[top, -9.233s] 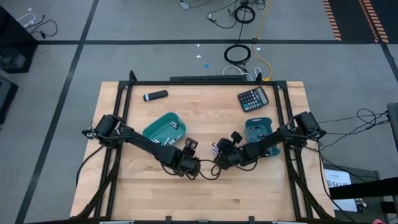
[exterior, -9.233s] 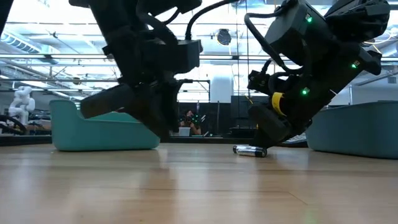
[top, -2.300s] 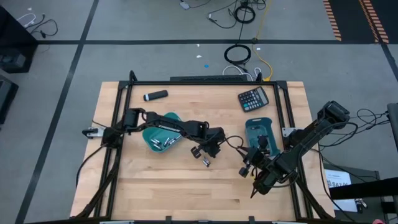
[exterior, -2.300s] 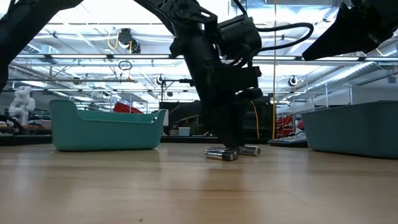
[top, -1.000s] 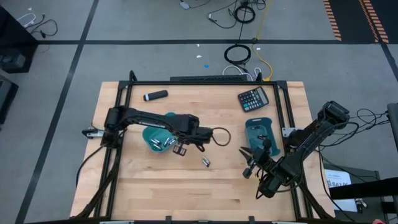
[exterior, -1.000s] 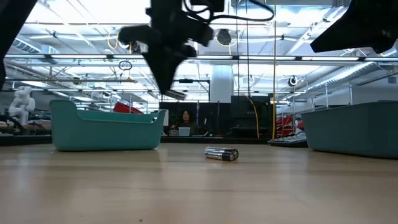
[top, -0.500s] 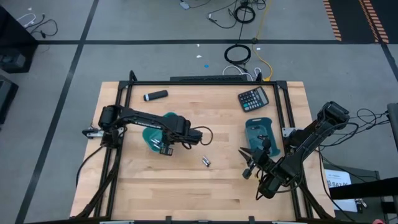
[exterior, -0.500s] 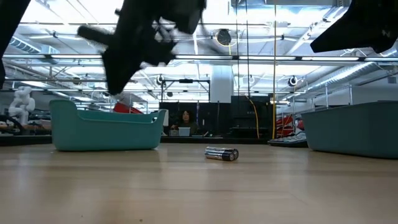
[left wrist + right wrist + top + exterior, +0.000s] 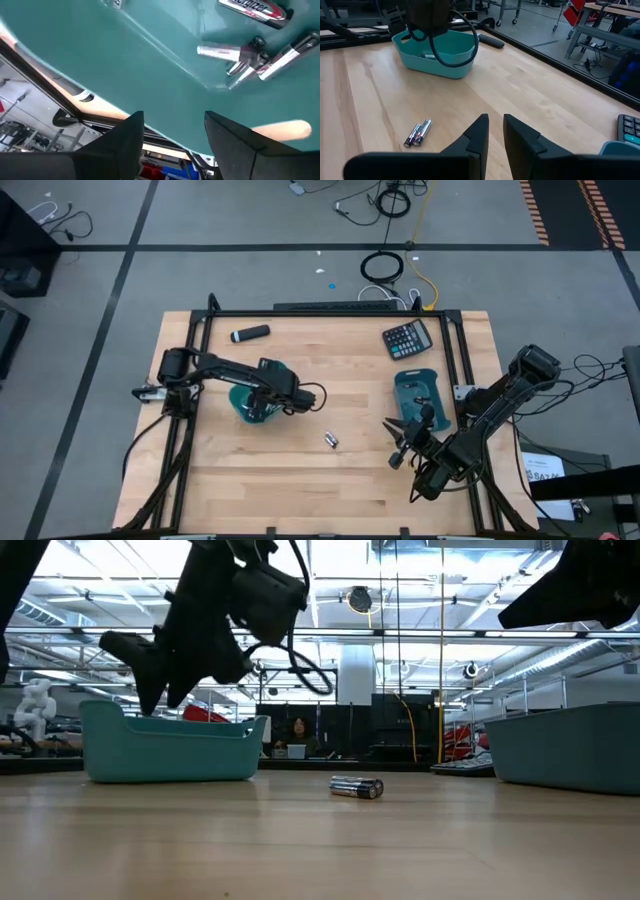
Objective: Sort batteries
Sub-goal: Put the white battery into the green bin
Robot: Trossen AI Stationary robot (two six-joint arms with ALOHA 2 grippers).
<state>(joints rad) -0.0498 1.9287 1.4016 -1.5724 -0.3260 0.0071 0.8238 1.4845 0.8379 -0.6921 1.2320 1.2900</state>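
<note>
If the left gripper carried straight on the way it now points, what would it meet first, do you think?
Probably the inner floor of the teal plastic bin: the open left gripper faces into it, the silvery batteries lying off to one side.
</note>
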